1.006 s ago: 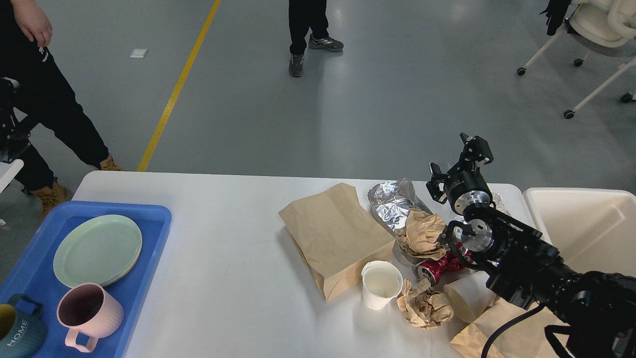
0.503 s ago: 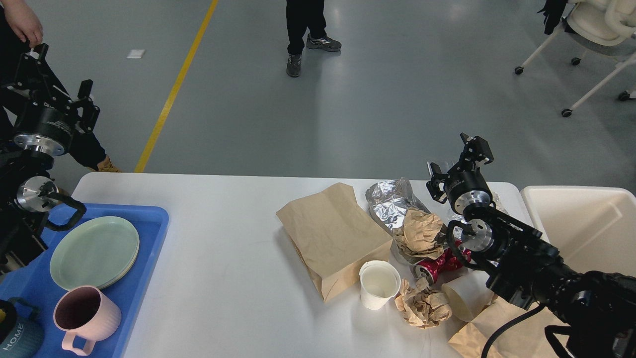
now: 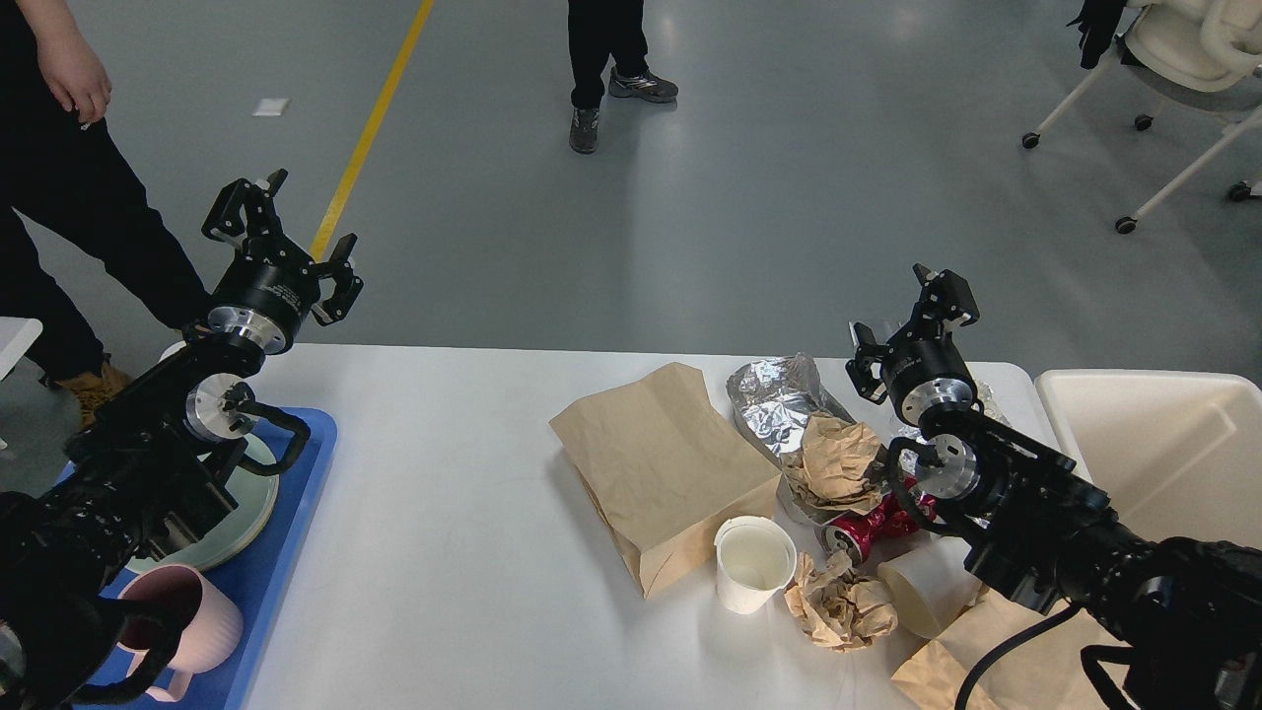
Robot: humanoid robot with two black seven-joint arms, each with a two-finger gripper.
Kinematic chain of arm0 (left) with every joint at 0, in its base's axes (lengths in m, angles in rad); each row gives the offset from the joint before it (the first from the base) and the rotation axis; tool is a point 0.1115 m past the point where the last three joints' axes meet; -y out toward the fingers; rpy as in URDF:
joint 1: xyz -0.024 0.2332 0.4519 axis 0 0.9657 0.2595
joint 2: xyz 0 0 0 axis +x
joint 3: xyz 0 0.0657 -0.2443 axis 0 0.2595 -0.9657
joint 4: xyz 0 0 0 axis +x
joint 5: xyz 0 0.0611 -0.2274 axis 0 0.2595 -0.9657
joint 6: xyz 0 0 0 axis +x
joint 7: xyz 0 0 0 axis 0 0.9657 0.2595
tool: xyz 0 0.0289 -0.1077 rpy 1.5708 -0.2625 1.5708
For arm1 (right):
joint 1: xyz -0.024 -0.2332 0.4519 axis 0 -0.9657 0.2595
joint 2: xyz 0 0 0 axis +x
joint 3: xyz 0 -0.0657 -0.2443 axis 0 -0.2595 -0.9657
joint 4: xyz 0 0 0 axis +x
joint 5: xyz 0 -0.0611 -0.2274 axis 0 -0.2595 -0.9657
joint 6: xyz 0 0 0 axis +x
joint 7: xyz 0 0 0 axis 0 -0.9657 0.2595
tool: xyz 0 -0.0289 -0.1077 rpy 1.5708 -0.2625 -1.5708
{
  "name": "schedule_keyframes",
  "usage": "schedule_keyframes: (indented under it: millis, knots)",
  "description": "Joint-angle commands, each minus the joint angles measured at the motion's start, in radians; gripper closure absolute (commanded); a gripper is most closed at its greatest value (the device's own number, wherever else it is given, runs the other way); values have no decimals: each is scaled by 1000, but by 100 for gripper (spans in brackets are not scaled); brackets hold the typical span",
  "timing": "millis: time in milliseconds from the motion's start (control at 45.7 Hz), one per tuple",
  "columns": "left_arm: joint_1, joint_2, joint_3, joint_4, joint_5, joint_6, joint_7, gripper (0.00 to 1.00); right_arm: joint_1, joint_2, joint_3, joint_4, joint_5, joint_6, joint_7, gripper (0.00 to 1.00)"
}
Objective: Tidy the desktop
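Left to right. Your left gripper hangs above the blue tray, fingers spread, holding nothing. Centre-right of the desktop: brown paper bag, foil, crumpled paper, white paper cup, red can. Your right gripper sits raised past the litter, fingers apart, empty; cream bin beside it.

Judgement: you're between picks. Next, lower one hand onto a loose scrap; the desktop lies well below both sets of fingers.
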Motion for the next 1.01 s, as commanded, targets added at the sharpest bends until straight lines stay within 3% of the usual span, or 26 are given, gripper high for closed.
schedule_keyframes:
  millis: [0,350,547,722,984]
  knots:
    - [26,-30,-16,5,0,6,6,4,0,0,-1,0,0,0,0,0]
    - [81,-43,-13,-1,-2,-14,-2,4,0,0,0,0,0,0,0,0]
    - [94,-43,-16,-1,-2,-22,-31,4,0,0,0,0,0,0,0,0]
    - [95,-46,-16,-1,-2,-23,-79,4,0,0,0,0,0,0,0,0]
    - [101,-58,-14,-1,-2,-34,-184,4,0,0,0,0,0,0,0,0]
